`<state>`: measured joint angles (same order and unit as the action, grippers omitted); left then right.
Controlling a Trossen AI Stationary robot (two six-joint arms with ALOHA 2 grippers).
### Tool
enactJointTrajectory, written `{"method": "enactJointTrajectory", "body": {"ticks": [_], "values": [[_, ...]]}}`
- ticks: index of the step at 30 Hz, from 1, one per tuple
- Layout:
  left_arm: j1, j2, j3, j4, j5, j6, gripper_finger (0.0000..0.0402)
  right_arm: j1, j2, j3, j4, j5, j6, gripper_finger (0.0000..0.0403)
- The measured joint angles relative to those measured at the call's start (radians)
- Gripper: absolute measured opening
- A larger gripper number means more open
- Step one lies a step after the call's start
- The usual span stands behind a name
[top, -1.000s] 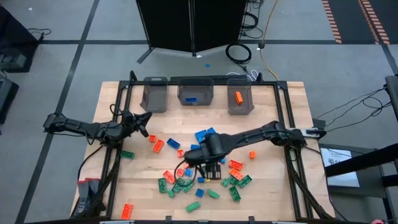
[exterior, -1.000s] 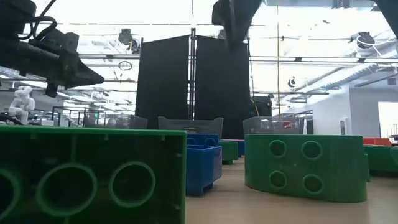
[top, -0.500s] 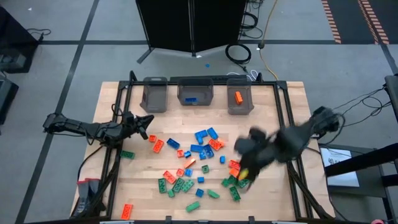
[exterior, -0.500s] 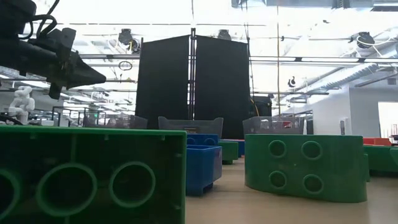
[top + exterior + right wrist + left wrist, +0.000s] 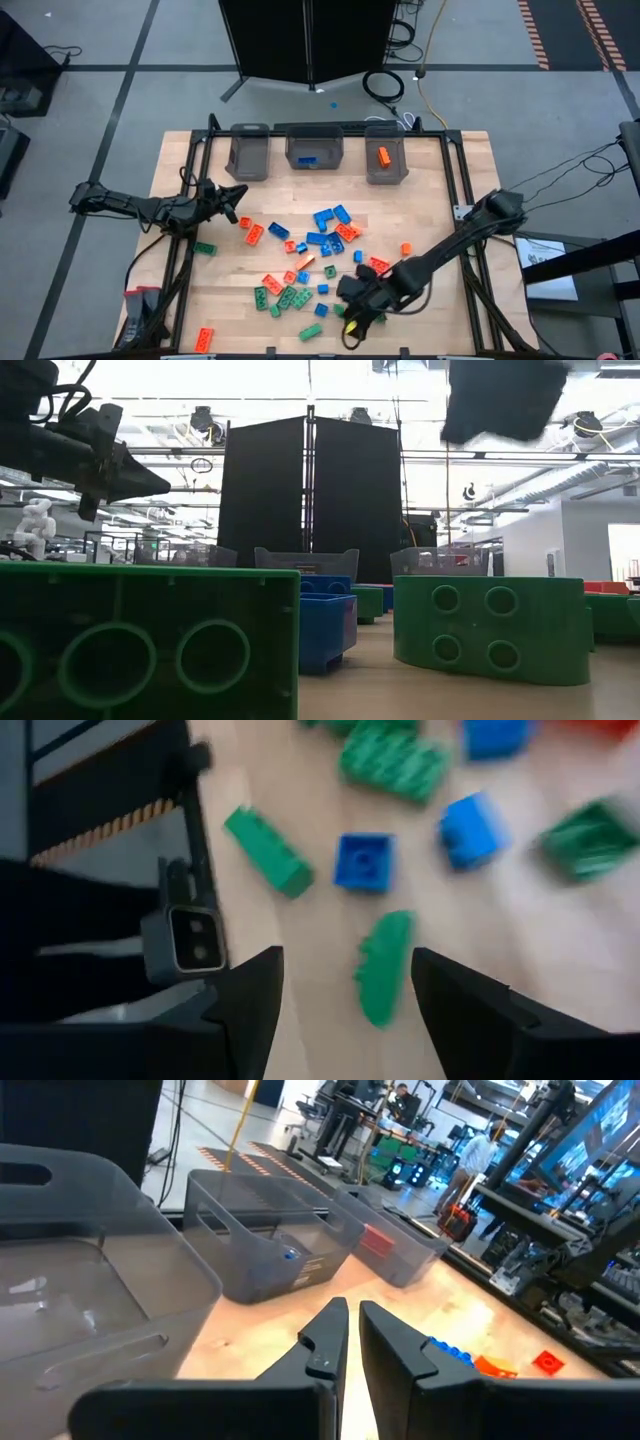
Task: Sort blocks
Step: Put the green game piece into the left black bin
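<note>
The right gripper (image 5: pixel 340 975) hangs low over the blocks (image 5: pixel 325 240) at the table's near edge, fingers apart, empty. Left gripper (image 5: pixel 347 1330) nearly closed. Three bins (image 5: pixel 315 150) — blue brick in the middle, orange in the right.

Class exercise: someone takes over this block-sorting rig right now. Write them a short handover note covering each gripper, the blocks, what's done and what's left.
Right gripper: open, empty, low over the near blocks.
Left gripper: nearly shut, empty, parked at the table's left side.
Done: one blue block in the middle bin, one orange block in the right bin. The left bin looks empty.
Left: dozens of green, blue and orange blocks loose mid-table.
</note>
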<state>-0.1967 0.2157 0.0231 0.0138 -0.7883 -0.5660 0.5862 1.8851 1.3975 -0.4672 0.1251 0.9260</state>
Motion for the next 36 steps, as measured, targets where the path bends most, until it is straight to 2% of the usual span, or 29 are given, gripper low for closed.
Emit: {"method": "enactJointTrajectory", "body": {"ticks": [5,15,24,27,31,36], "values": [[0.0,0.0,0.0,0.0,0.0,-0.005,0.0033,-0.002,0.096,-0.002,0.103,-0.027,0.024,0.0217],[0.0,0.0,0.0,0.0,0.023,0.003,0.0033,-0.006,0.137,0.0,0.046,0.062,0.162,0.0217],[0.0,0.007,0.0,0.003,0.082,0.03,0.0033,0.0,0.209,0.005,0.051,-0.012,0.212,0.0208],[0.0,0.017,0.0,0.002,0.082,0.031,0.0033,0.002,0.221,0.007,0.009,-0.025,0.266,0.0187],[0.0,0.024,0.0,0.002,0.081,0.03,0.0033,-0.007,0.223,0.009,-0.036,-0.037,0.286,0.0121],[0.0,0.027,0.0,0.002,0.081,0.03,0.0033,-0.017,0.225,0.006,-0.034,-0.053,0.284,0.0121]]}}
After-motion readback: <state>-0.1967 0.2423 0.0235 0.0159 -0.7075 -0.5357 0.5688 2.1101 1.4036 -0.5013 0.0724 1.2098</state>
